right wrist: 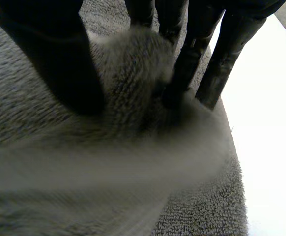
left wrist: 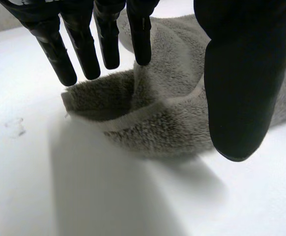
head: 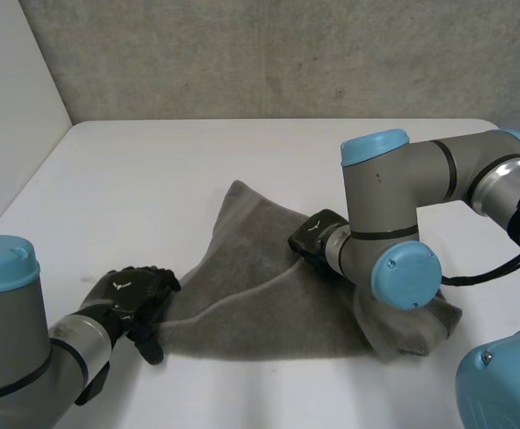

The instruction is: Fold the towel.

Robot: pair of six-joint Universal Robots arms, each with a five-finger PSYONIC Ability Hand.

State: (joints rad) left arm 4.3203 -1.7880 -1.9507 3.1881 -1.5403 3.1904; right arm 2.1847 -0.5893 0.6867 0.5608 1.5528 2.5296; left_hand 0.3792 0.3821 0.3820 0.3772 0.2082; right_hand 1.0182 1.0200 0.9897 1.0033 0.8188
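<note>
**Desk:** Two hands on it? Tell me where it lies.

**Me:** I have the grey towel (head: 260,295) rumpled on the white table (head: 153,179), near the front edge and between the arms. One corner points at the far wall. The right end lies bunched under the right arm (head: 394,214).

**Desk:** Left side?

**Me:** The left hand (head: 135,295) sits at the towel's near left corner. In its wrist view I see its fingers (left wrist: 103,39) straight and spread, with the thumb (left wrist: 241,88) set well apart. The corner is humped up between them, and one fingertip touches the ridge. I read that as no pinch.

**Desk:** And the right?

**Me:** The right hand (head: 318,234) is on the towel's middle, towards its right part. Its fingers (right wrist: 182,73) and thumb are pinching a raised tuft of pile between them.
</note>
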